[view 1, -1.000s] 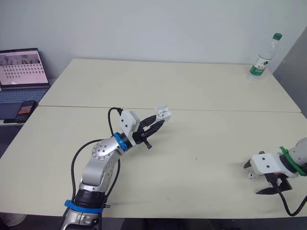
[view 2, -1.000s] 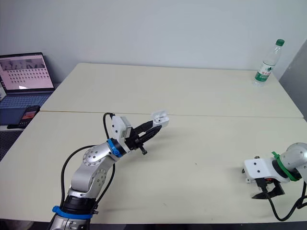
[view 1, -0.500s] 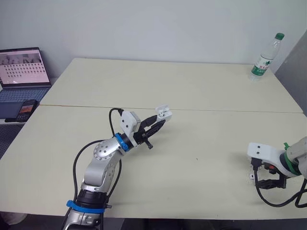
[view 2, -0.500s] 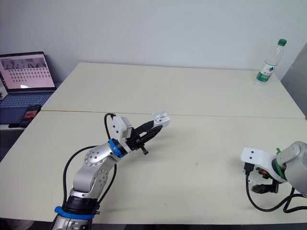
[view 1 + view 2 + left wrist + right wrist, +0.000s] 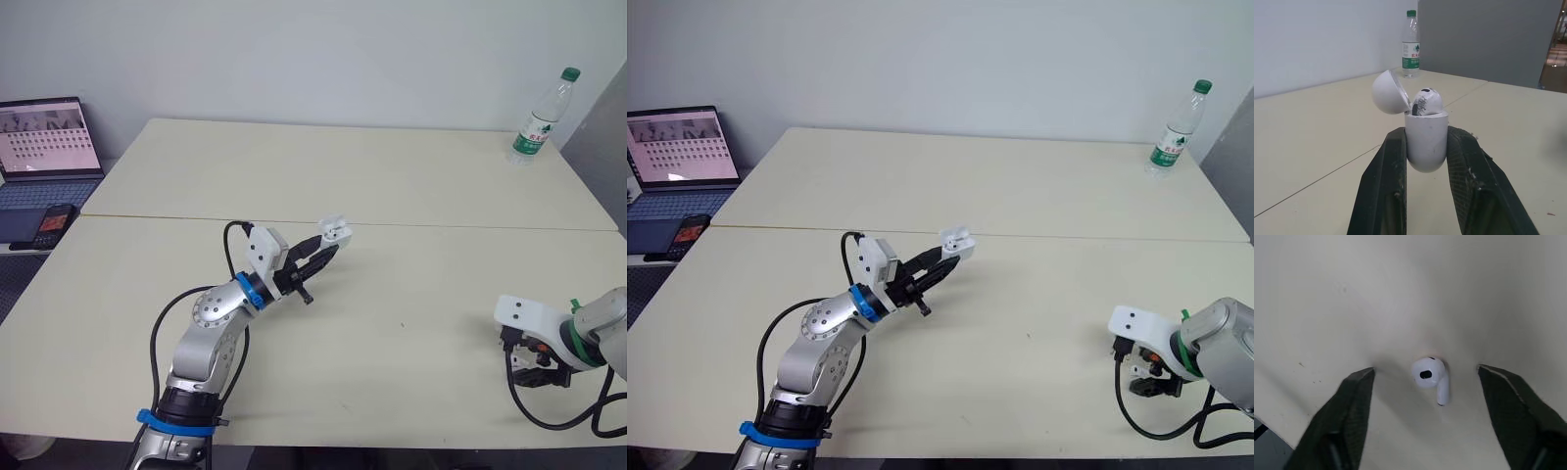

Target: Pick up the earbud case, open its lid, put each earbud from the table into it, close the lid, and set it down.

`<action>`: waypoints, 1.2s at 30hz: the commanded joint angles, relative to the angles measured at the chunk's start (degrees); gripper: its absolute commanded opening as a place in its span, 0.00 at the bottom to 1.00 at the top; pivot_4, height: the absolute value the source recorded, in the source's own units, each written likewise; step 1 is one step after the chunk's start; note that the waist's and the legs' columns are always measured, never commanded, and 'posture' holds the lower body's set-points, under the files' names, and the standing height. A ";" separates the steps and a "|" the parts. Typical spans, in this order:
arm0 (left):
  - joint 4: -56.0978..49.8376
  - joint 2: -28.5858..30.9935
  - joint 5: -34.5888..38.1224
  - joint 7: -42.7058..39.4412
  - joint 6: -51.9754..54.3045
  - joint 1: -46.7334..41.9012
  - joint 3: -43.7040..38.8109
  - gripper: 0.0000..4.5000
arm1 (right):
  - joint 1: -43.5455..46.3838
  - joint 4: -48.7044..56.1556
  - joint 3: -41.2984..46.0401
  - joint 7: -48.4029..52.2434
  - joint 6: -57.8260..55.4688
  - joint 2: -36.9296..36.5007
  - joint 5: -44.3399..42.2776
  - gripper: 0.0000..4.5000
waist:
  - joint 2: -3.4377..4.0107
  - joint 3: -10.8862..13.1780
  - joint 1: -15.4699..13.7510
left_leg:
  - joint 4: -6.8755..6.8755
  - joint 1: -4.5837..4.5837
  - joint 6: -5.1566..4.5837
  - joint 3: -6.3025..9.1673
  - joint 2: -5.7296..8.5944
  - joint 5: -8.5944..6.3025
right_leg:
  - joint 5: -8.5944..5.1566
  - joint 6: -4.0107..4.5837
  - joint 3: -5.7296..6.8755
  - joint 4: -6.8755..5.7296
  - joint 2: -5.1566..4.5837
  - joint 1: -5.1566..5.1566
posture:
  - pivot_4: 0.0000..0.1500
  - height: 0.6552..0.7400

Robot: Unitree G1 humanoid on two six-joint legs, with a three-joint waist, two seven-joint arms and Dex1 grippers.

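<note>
The left gripper (image 5: 321, 254) clamps the earbud case (image 5: 1425, 139) upright, lid (image 5: 1389, 92) open to receive, one earbud (image 5: 1426, 102) inside. The right gripper (image 5: 1426, 370), spread wide and empty, straddles the second earbud (image 5: 1430, 376) on the table (image 5: 1352, 293), seemingly poised to pinch.

Laptop (image 5: 47, 139), phone (image 5: 50, 225), water bottle (image 5: 538, 117)

**Case held aloft at left; right arm low at the near edge**

The left gripper (image 5: 942, 262) is clamped on the white earbud case (image 5: 956, 241), lifted above the pale table (image 5: 1019, 186) near its middle; the right gripper (image 5: 1151, 380) points down at the tabletop by the near right edge, well apart from the case; a water bottle (image 5: 1174, 129) stands upright at the far right corner; an open laptop (image 5: 681, 147) and a phone (image 5: 688, 235) sit beyond the table's left side.
</note>
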State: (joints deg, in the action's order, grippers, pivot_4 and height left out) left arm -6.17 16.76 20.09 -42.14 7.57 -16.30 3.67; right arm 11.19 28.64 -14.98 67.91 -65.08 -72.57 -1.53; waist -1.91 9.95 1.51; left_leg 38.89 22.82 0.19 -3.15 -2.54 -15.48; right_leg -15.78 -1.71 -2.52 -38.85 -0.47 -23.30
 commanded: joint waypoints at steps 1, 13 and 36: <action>-2.27 0.14 0.28 -0.23 -0.64 -0.15 0.05 0.18 | 0.69 1.10 -0.45 -0.79 -0.06 -1.05 -1.25 0.46 | 0.00 0.00 0.00 | 0.00 0.00 0.00 0.00 0.00 0.00 | 0.00 0.00 0.00 0.00 0.00 0.00 | 1.00 0.95; -1.49 0.54 0.72 0.28 0.34 -0.40 -0.59 0.18 | 1.64 -0.20 2.77 -3.81 5.34 1.28 -4.29 0.10 | 0.00 0.00 0.05 | 0.00 0.00 0.00 -0.01 -0.01 0.00 | 0.00 0.00 0.00 0.00 0.02 0.00 | 1.00 0.95; -1.75 -0.18 6.52 -2.41 10.73 -2.18 -0.04 0.18 | 9.34 -2.80 20.96 -33.25 32.39 58.26 -24.29 0.10 | -0.05 0.01 0.12 | -0.02 0.06 0.02 0.11 -0.05 -0.01 | 0.02 0.01 -0.01 -0.12 0.24 -0.06 | 1.00 0.95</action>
State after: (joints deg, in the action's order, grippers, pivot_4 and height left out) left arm -5.82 16.64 24.82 -43.40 18.28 -17.97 4.19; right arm 19.59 24.94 6.32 35.96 -34.27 -14.94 -24.39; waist -1.97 9.96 1.63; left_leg 38.86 22.89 0.21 -3.03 -2.60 -15.49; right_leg -15.76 -1.70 -2.52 -38.97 -0.23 -23.36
